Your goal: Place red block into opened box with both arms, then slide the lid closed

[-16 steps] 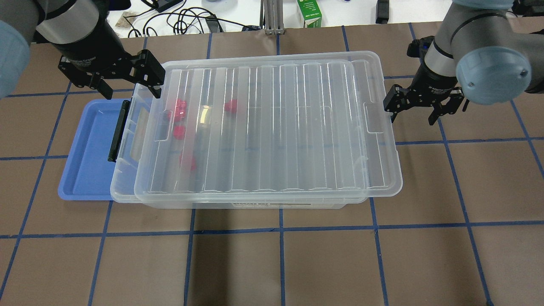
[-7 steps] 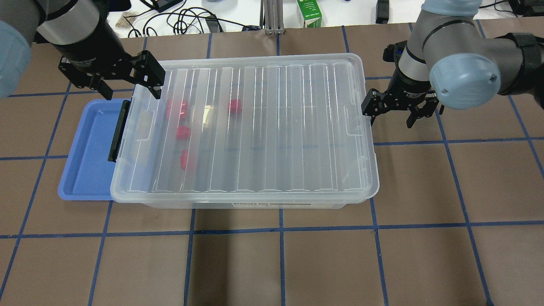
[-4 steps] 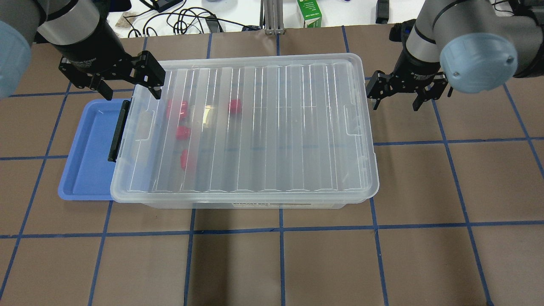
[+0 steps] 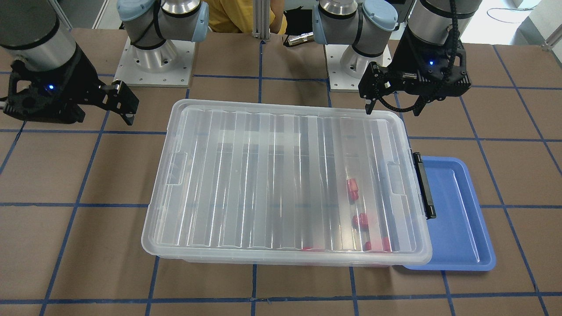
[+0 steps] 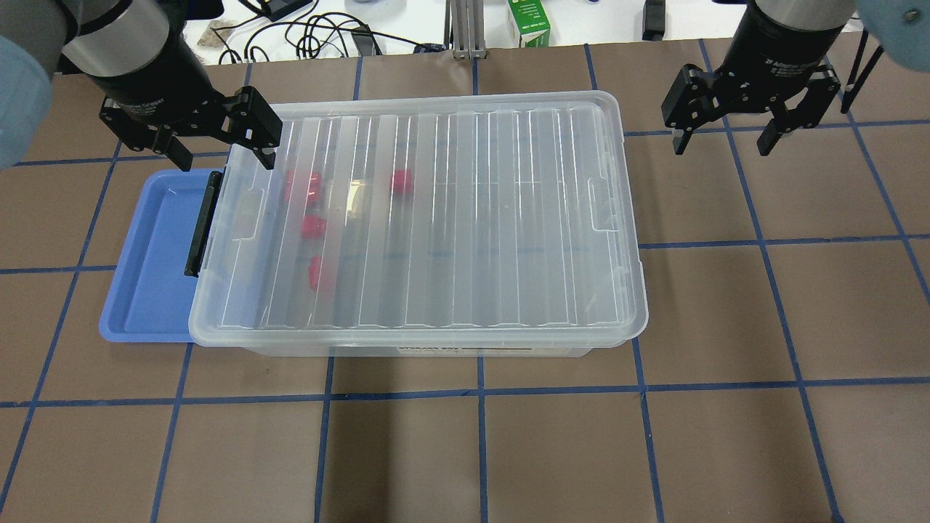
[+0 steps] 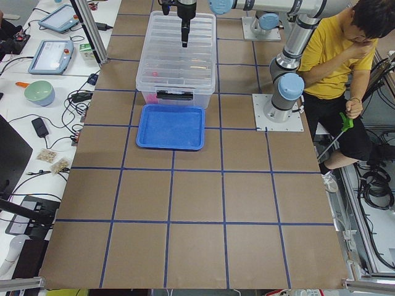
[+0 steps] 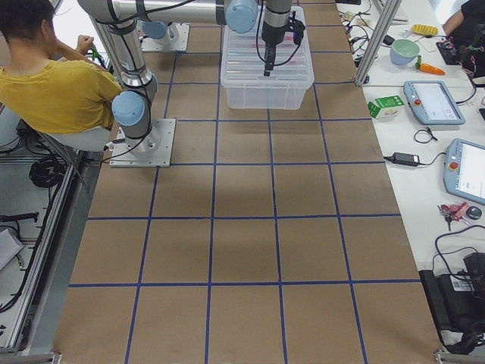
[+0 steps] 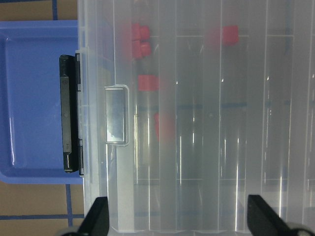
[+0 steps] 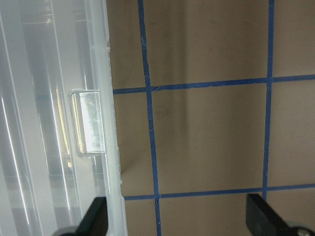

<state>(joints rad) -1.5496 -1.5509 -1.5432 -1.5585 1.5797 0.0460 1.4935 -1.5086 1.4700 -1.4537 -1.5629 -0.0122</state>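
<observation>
The clear box point(image 5: 436, 347) stands mid-table with its ribbed lid point(image 5: 472, 218) lying squarely over it. Several red blocks point(image 5: 398, 181) show through the lid near the box's left end, also in the left wrist view point(image 8: 147, 82). My left gripper point(image 5: 221, 156) hangs open over the box's far left corner, beside the black latch point(image 8: 69, 113). My right gripper point(image 5: 723, 145) is open and empty above bare table, to the right of the box and apart from the lid's edge point(image 9: 110, 123).
A blue tray point(image 5: 149, 261) lies partly under the box's left end. A green carton point(image 5: 529, 22) and cables sit beyond the far table edge. A person in a yellow shirt point(image 6: 327, 55) sits by the robot's base.
The lid has slid left with the right gripper against its end, until it covers the box. The right gripper then drew back to the far right. The left arm held still.
</observation>
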